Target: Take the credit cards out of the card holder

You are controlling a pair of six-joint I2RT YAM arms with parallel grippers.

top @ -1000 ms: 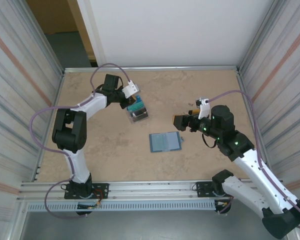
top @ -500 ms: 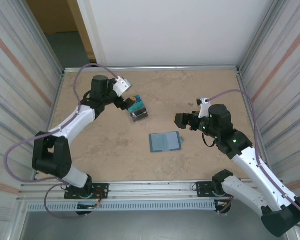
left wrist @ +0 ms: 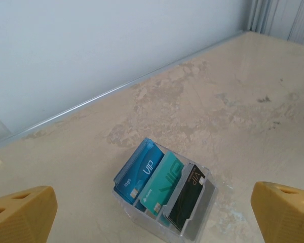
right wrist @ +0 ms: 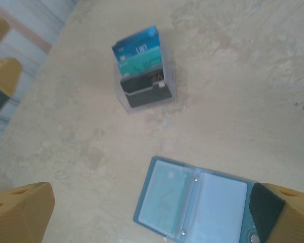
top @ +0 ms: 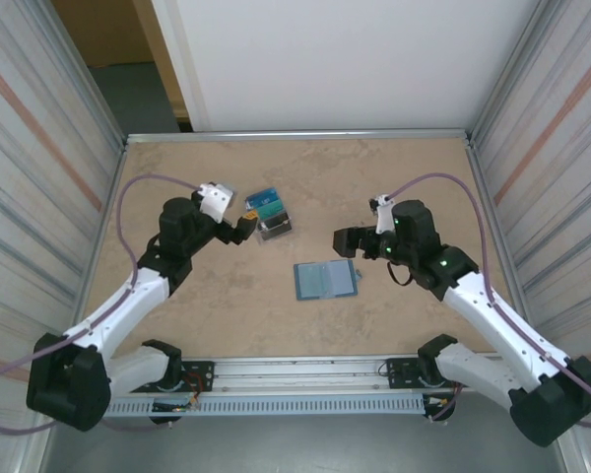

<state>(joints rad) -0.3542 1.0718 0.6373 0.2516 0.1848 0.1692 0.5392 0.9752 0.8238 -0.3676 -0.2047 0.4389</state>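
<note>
Both your jaws stand wide apart and empty; the holder lies open on the table.
Your right gripper hangs just beyond the holder. Your left gripper is farther off to its far left. The holder lies flat with a pale card in one pocket. Beyond it, to the left, a clear stand holds blue, teal and black cards upright. The table is beige and marbled, with a white wall behind and ribbed panels either side.
</note>
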